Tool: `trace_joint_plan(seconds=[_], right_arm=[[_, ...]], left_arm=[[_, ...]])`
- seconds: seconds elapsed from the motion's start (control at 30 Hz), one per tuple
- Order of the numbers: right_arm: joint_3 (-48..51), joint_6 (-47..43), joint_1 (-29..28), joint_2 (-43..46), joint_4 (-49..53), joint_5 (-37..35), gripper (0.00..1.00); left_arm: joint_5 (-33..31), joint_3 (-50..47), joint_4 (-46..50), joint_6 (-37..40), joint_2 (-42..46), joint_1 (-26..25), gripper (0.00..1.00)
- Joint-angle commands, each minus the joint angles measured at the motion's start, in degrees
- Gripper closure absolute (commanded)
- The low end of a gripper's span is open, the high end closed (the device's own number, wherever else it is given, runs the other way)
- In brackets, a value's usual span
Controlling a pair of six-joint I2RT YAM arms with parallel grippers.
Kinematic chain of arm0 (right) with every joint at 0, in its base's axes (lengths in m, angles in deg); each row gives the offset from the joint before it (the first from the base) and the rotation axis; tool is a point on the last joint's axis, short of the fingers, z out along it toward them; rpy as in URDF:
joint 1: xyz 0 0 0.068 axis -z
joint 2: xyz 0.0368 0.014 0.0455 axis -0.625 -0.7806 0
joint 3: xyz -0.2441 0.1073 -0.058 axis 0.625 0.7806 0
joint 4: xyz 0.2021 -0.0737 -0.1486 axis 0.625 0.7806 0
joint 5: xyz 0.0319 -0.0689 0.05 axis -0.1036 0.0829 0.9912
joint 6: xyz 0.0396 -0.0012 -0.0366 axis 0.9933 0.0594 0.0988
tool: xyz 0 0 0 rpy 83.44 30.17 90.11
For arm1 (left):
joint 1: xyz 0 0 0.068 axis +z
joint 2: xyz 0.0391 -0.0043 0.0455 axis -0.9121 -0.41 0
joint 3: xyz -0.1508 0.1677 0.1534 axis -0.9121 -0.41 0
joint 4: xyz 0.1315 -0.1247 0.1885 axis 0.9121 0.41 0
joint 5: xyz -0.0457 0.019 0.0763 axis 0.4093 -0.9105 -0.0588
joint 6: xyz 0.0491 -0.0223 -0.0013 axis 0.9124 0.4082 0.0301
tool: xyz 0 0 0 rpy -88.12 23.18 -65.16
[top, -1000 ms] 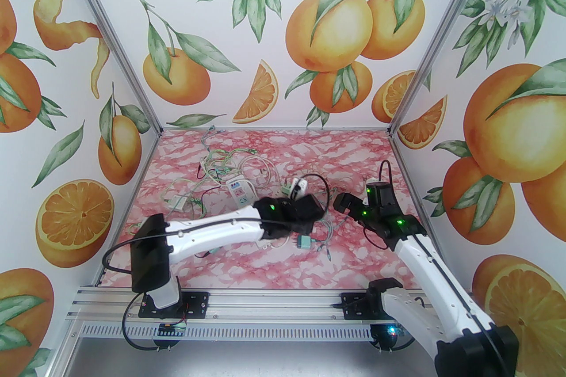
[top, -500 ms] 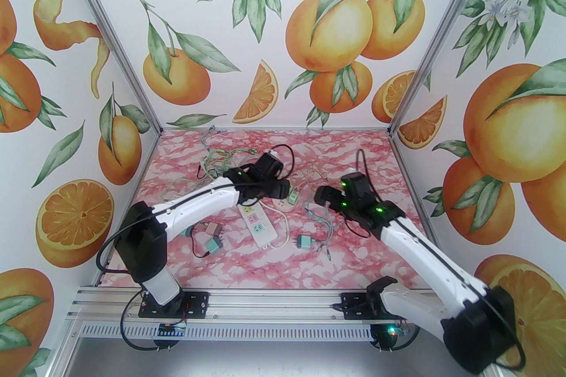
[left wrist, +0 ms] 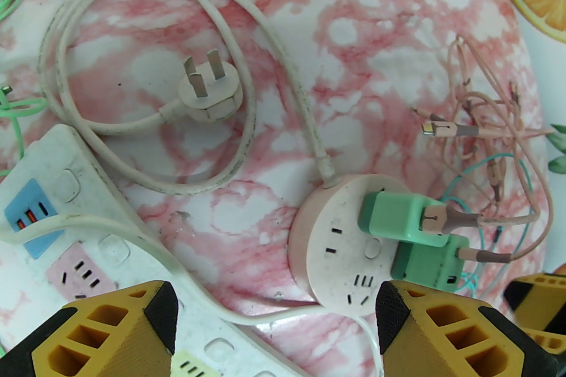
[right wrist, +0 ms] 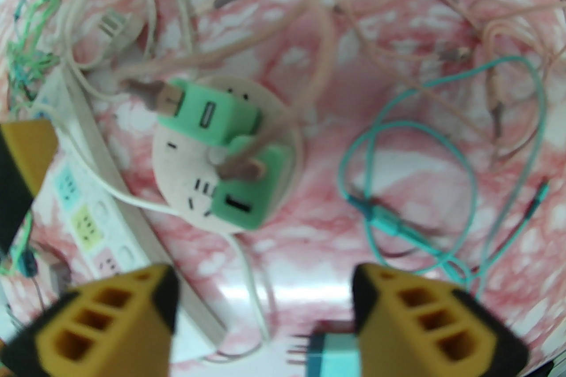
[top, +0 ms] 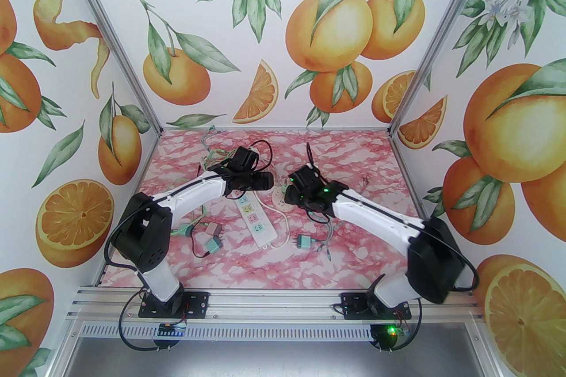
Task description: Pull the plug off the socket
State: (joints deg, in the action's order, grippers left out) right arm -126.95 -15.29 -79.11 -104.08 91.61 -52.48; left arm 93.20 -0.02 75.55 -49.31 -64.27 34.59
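A round pinkish socket (left wrist: 340,242) lies on the pink marble table with two green plugs in its right side: one upper plug (left wrist: 398,218) and one lower plug (left wrist: 431,264), each with a pink cable. The right wrist view shows the same socket (right wrist: 185,172) and plugs (right wrist: 212,114) (right wrist: 247,198). My left gripper (left wrist: 274,322) hovers open just left of the socket, nothing between its fingers. My right gripper (right wrist: 265,304) is open above and short of the socket. From above, the left gripper (top: 265,180) and right gripper (top: 289,189) face each other over the socket (top: 279,202).
A white power strip (top: 254,222) lies just left of the socket, its thin cord crossing beneath my grippers. Tangled pink and teal cables (right wrist: 442,101) spread to the right. A loose teal plug (top: 304,241) and two small adaptors (top: 212,236) lie nearer the front.
The left arm pulled back from across the table and now points at the socket from the left. The right arm swung left and forward, bringing its gripper over the socket.
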Motion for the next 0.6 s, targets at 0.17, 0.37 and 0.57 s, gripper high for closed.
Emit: trace_joint_plan(seconds=[0.17,0.37,0.57], right_arm=[[-8.2,1.2,0.1,-9.8,5.3,-3.8,0.43],[-10.9,0.1,1.3,-14.1,4.8,-3.7,0.51],[-13.0,-2.5,2.8,-16.5,5.5,-3.3,0.6]], left_arm=[[1.4,-2.4,-2.5,-0.5,0.7,0.9,0.23],[1.6,-3.1,-2.9,-1.0,1.5,0.9,0.23],[3.3,-2.8,-3.8,-1.6,1.3,0.8,0.24]])
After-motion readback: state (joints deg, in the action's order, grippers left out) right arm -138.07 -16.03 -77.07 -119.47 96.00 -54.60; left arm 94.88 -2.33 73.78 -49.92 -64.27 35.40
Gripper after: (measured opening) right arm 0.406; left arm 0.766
